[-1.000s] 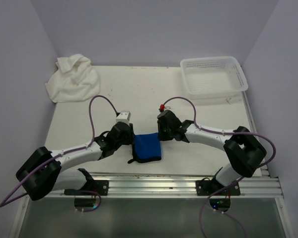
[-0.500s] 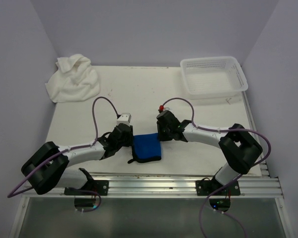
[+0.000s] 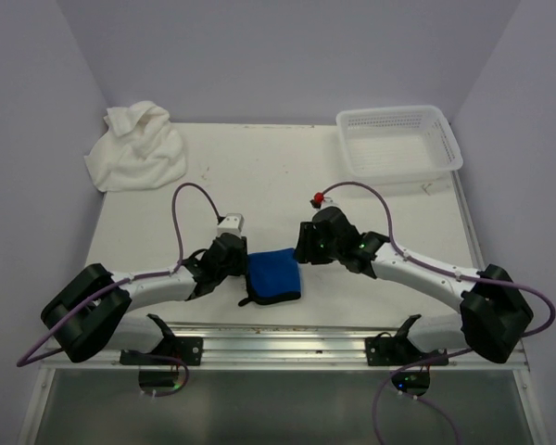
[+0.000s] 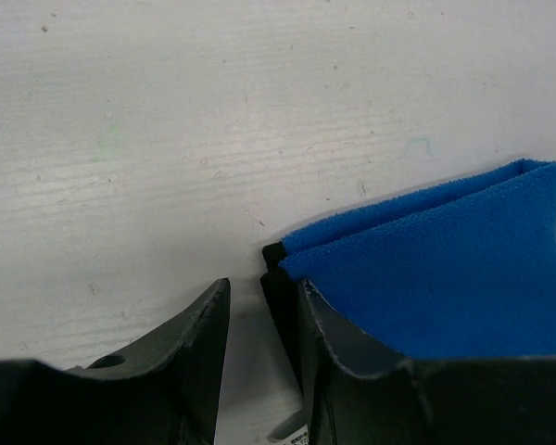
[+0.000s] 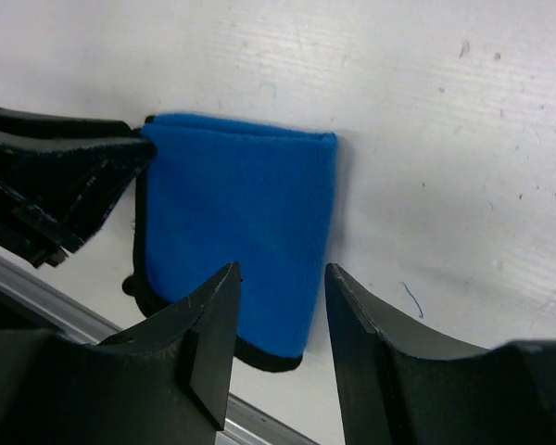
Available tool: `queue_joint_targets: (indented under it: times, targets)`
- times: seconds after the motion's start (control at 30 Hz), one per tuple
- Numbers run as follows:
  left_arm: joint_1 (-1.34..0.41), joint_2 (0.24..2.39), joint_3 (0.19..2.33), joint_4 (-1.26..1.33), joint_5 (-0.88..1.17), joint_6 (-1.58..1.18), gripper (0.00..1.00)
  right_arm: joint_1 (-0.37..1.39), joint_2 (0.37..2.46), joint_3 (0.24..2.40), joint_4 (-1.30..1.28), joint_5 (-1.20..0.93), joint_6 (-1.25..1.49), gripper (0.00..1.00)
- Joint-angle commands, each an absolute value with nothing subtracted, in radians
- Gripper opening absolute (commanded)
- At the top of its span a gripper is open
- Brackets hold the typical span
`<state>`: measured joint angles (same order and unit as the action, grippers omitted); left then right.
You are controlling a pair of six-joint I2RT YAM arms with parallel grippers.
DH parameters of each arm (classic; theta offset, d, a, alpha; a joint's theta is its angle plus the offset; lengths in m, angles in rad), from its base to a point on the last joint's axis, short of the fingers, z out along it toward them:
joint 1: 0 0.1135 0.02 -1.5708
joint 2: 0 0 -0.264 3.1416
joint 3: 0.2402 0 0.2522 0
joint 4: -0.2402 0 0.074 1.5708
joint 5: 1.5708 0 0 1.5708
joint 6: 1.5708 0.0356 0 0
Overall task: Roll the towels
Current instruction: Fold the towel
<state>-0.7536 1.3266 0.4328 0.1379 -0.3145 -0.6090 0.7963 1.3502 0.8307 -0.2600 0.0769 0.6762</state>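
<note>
Right claw (image 5: 283,273): jaws spread, nothing between them. The blue towel (image 5: 236,218) shows through the gap, lying flat on the table (image 3: 259,176). Left claw (image 4: 246,287): jaws parted by a narrow gap with bare table and the towel's black edge showing in it, and one finger set just beside the towel's black-hemmed corner. Neither claw pinches cloth. From where I stand, the two claws flank the blue towel, one at each side, low over the near part of the table.

Status, item by item:

1. White towel (image 3: 136,148). Location: far left corner of the table, well apart from both arms. Condition: a loose, crumpled heap with no roll started. Judgement: all of its work remains, namely spreading, straightening and rolling.

2. Basket (image 3: 398,113). Location: far right corner. Neither towel is in it.

3. Blue towel. Location: near edge, centre, between the claws. Condition: a squared, flat pad of at least two layers, with its closed fold toward the right claw. It reads as folded or pressed flat, not as a round cylinder. Judgement: this item is partway through at best.

Overall judgement: less than half done, and the larger towel is untouched.
</note>
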Motion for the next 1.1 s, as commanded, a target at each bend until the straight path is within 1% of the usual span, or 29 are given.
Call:
queue_joint_targets:
  times: [0.0,0.1,0.23,0.43,0.63,1.03,1.07]
  targets:
    - [-0.749,1.331,0.428,0.179,-0.319,-0.618,0.38,0.795,1.301,0.746,-0.227,0.005,0.752,0.46]
    - [-0.749,1.325,0.428,0.178,-0.318,-0.618,0.38,0.804,1.279,0.680,-0.184,-0.054,0.804,0.47]
    - [-0.749,1.315,0.431,0.170,-0.316,-0.617,0.38,0.813,1.263,0.620,-0.146,-0.078,0.868,0.48]
    - [-0.749,1.308,0.430,0.164,-0.319,-0.620,0.38,0.819,1.292,0.529,-0.009,-0.159,0.952,0.49]
    - [-0.749,1.307,0.428,0.167,-0.314,-0.621,0.38,0.827,1.307,0.502,0.066,-0.173,1.003,0.50]
    - [-0.749,1.316,0.434,0.172,-0.313,-0.615,0.38,0.870,1.416,0.462,0.146,-0.183,1.042,0.51]
    - [-0.749,1.316,0.434,0.170,-0.314,-0.612,0.38,0.871,1.417,0.456,0.152,-0.181,1.043,0.48]
